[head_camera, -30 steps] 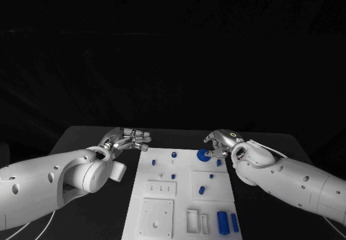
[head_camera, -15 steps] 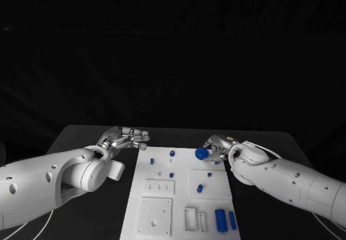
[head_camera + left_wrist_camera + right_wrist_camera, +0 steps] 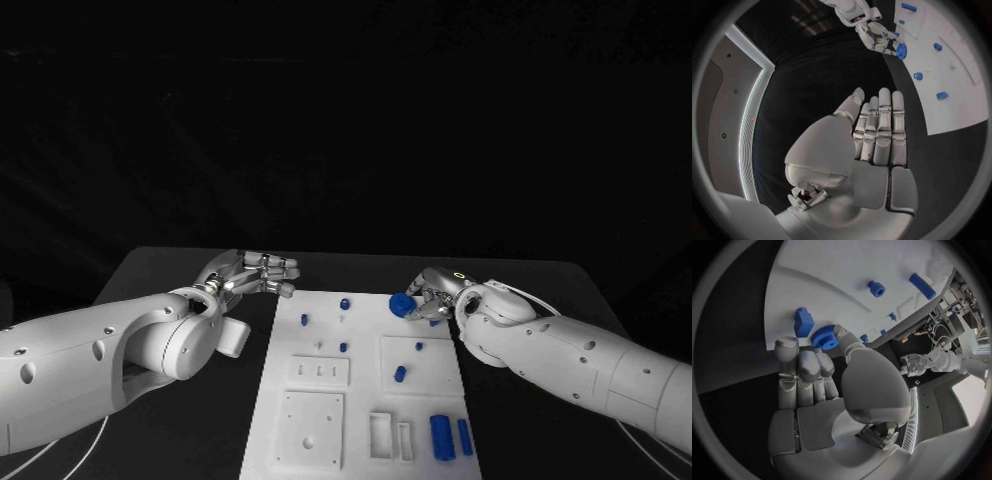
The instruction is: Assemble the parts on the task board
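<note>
Several small blue parts [image 3: 346,303] stand as pegs on the white task board [image 3: 325,395], and two longer blue blocks [image 3: 443,438] lie near its close right corner, so by my reading the assembly is partly under way with a good deal left: the recessed plates and slotted pockets nearer the robot look unfilled. The right hand [image 3: 433,300] pinches a blue gear [image 3: 402,304] between its fingertips at the board's far right edge; in the right wrist view the gear [image 3: 824,340] shows a toothed rim and a flat round face, hard moulded plastic by the look of it. The left hand [image 3: 254,276] hangs over the black table [image 3: 173,275] just beside the board, its silver fingers [image 3: 879,127] straight, pressed side by side, holding nothing.
</note>
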You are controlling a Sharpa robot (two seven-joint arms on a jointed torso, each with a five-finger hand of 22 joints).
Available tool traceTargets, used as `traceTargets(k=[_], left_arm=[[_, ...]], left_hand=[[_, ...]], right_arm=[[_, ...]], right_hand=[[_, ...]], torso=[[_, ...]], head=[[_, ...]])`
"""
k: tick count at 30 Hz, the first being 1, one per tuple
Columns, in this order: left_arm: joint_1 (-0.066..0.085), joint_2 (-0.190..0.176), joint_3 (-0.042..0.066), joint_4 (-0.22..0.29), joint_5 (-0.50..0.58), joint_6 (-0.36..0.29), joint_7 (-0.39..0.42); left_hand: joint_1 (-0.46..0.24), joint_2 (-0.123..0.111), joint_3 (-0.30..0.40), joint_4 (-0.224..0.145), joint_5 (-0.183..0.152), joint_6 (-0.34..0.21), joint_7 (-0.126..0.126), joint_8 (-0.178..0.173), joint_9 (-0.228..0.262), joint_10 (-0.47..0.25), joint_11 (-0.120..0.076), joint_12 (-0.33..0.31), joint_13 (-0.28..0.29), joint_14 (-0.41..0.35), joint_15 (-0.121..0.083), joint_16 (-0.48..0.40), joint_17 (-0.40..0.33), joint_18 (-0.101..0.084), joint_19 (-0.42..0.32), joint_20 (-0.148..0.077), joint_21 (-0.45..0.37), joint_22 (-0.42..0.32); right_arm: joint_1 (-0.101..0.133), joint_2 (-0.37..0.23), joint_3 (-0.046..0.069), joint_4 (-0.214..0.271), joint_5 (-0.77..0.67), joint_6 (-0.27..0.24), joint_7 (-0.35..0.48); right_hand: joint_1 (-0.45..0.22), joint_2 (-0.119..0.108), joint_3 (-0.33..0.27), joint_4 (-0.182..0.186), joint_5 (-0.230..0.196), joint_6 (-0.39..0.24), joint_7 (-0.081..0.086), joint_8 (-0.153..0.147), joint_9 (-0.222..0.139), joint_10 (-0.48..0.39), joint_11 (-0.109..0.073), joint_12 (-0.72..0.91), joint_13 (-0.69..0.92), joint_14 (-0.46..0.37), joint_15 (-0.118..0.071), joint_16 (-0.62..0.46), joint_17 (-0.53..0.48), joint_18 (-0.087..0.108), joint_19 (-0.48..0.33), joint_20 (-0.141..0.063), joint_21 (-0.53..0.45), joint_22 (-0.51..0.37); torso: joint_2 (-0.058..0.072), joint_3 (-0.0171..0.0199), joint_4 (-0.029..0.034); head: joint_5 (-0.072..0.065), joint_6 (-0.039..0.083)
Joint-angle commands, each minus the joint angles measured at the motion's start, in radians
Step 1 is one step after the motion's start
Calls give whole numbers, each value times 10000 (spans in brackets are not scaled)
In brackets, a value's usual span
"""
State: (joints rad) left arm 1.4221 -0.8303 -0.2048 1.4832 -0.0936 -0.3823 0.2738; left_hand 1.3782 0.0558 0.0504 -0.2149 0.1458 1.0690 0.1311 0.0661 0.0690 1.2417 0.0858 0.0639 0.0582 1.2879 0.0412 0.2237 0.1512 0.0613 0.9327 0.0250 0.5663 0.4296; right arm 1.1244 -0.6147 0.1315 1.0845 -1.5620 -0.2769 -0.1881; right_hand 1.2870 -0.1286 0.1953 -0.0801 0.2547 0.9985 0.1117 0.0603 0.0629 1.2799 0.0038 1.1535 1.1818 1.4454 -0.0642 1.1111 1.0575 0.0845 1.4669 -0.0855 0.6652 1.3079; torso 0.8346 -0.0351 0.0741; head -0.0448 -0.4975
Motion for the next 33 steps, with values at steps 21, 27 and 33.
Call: traceTargets(k=[21, 27, 33], left_arm=[[11, 17, 8, -17, -48, 170, 20], [11, 25, 8, -24, -49, 169, 15], [11, 12, 7, -29, -50, 158, 6]], left_hand=[[-31, -103, 32, 46, -17, -63, 9, -11, 4, -63, -8, -47, 10, -60, 14, -46, -14, 109, 78, -18, -52, -4], [-31, -103, 32, 46, -17, -63, 9, -11, 4, -63, -8, -47, 10, -60, 14, -46, -14, 109, 78, -18, -52, -4], [-31, -103, 32, 46, -17, -63, 9, -11, 4, -63, -8, -47, 10, -60, 14, -46, -14, 109, 78, -18, -52, -4]], right_arm=[[-42, -13, -19, 15, 1037, 227, -58], [-42, 42, -19, 54, 728, -94, -156], [-41, 89, -19, 101, 472, -337, -184]], right_hand=[[-174, 34, -1281, 790, 484, -3, 47, 17, 2, 140, 62, 127, 123, 54, 14, 185, 82, 84, 456, 16, 83, 784], [-89, 29, -1267, 834, 416, 68, 37, 23, 6, 163, 54, 145, 136, 56, 11, 200, 90, 82, 461, 15, 131, 794], [6, 41, -996, 735, 184, 158, 25, 21, 5, 201, 42, 174, 158, 59, 4, 244, 118, 55, 464, 7, 247, 815]], torso=[[-9, 5, -15], [-6, -1, -9], [-7, 2, -10]], head=[[5, -65], [12, -66], [20, -96]])
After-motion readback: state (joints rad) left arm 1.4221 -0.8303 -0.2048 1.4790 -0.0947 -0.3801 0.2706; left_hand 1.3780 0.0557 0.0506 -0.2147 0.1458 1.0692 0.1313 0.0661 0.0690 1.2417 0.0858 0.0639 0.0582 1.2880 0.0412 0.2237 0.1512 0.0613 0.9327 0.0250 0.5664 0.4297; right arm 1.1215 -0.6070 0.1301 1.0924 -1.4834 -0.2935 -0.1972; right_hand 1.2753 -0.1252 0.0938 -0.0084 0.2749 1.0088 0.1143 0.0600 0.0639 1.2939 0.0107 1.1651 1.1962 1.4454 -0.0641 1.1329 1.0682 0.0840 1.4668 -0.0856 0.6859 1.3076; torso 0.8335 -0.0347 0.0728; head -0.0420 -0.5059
